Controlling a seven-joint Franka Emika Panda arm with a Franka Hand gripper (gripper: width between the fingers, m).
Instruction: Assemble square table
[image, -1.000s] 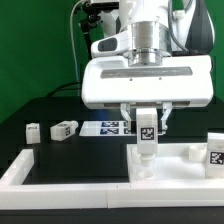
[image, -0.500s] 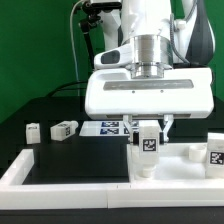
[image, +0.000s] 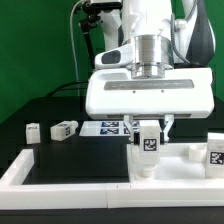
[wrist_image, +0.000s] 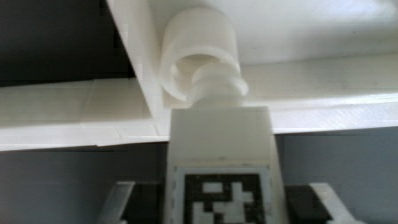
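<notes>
We record: leg (image: 147, 142), smooth matt white plastic, tag printed black-and-white; square top (image: 175, 165), the same white plastic; table (image: 70, 155), lower left, matt black.

Exterior view: I log bright, even light, apparently from overhead. The wrist housing (image: 150, 95) is near blown-out white, with soft shadow beneath it. The black table (image: 70, 160) swallows detail. Backdrop (image: 30, 50), upper left, is evenly lit. Resolution is coarse.
Wrist view: the leg (wrist_image: 222, 140) is close and blurred, its tag (wrist_image: 222, 200) smeared, and the whites are glaring.
</notes>
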